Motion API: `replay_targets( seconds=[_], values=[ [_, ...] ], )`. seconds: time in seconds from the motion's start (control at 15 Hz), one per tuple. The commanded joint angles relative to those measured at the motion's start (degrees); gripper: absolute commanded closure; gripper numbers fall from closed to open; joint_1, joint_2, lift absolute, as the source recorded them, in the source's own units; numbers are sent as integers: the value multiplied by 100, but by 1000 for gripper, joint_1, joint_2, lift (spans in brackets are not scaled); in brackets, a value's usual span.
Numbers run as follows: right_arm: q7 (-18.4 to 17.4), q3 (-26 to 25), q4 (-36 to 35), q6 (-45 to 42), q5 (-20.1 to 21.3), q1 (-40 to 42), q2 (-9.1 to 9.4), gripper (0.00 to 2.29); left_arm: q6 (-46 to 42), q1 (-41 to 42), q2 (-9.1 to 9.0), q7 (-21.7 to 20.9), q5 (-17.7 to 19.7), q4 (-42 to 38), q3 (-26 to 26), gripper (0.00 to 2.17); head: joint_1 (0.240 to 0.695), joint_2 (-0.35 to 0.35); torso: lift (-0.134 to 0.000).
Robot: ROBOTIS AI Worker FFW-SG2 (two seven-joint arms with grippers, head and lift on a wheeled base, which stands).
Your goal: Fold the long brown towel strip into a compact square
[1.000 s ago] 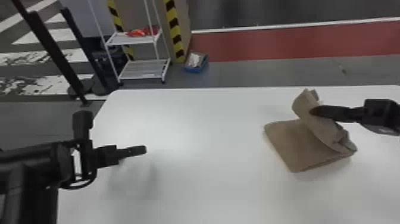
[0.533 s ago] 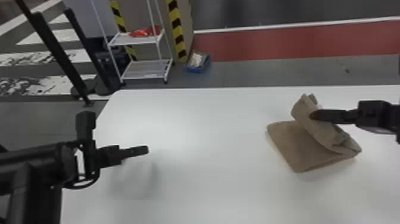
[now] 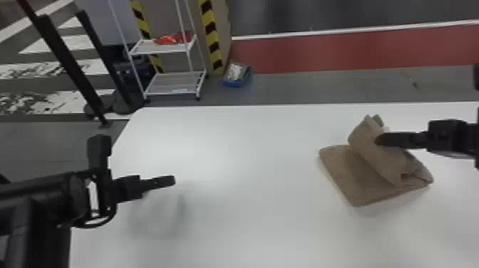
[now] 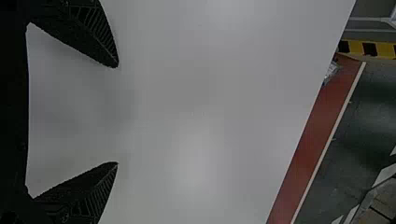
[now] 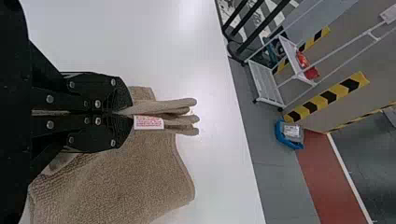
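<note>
- Right pincer (image 3: 378, 139): closed on towel (image 3: 360, 178), tag (image 5: 148, 122) just beside it
- Left pincer (image 3: 172, 180): wide, above table (image 3: 249, 221)
- Beyond both pincers, past table: rack (image 3: 160, 50), bin (image 3: 236, 84), posts (image 3: 66, 60)

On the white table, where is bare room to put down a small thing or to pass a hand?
The broad middle of the table is bare, between the left gripper and the towel. Bare too: the strip nearer the robot, before the towel. It is crowded at right, where the right gripper holds the towel's raised fold.
</note>
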Motion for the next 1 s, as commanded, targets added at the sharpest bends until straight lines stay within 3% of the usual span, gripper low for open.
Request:
replay_targets(
  seconds=[0.0,0.2,0.27,0.4,0.47,0.8,0.93],
  values=[
    [-14,200,159,12,39,8,135,1119,-1,9,-20,-10,-7,2,-11,83,695,195,-125],
    [-14,429,203,12,83,25,311,1099,-1,44,-2,-18,2,-7,24,83,695,223,-125],
    [-14,472,203,12,101,43,333,991,-1,44,7,-18,2,-15,42,83,695,234,-125],
    [-14,534,203,12,127,104,333,83,-1,62,15,-27,20,2,77,83,695,258,-125],
    [-14,525,203,12,127,157,328,-2,-54,70,15,-27,20,11,77,83,695,262,-125],
    [-163,270,150,12,-181,263,333,80,-89,62,24,-18,28,46,15,83,695,270,-125],
    [-234,174,150,12,-49,254,333,326,-89,62,51,-36,37,46,24,83,695,264,-125]
  ],
)
